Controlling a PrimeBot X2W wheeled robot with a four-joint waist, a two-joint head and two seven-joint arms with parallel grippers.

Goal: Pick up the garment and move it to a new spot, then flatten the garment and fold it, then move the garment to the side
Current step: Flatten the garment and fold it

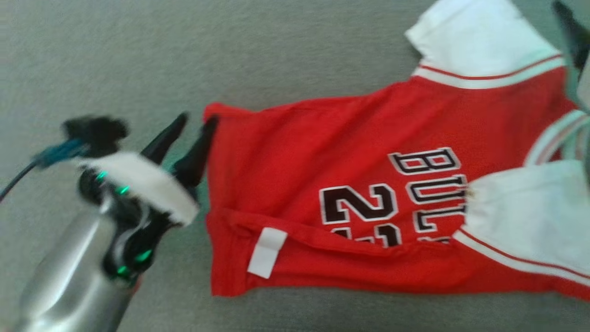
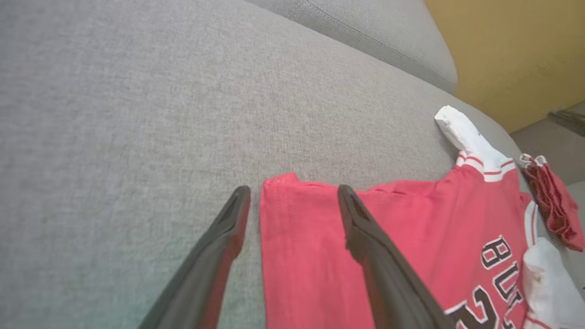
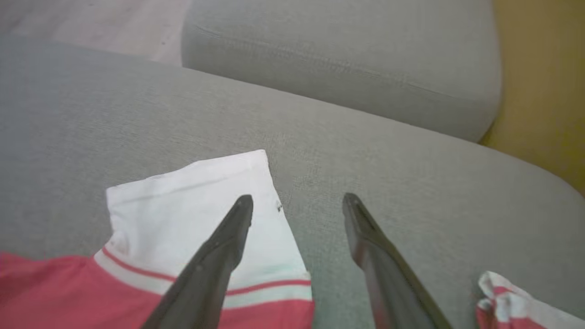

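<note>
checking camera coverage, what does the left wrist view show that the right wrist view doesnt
Left wrist view: the open left gripper straddling the jersey's red hem corner, and the black lettering. Right wrist view: the open right gripper at the white sleeve's edge, and pale floor. Both: jersey, sleeve, grey cushion, yellow wall, small red-and-white cloth.

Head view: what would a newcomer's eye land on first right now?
The bright red jersey with black-and-white lettering, spread across the grey sofa cushion. Next, its white sleeve at upper right, and the left gripper, jaws open, beside the jersey's upper left corner.
</note>
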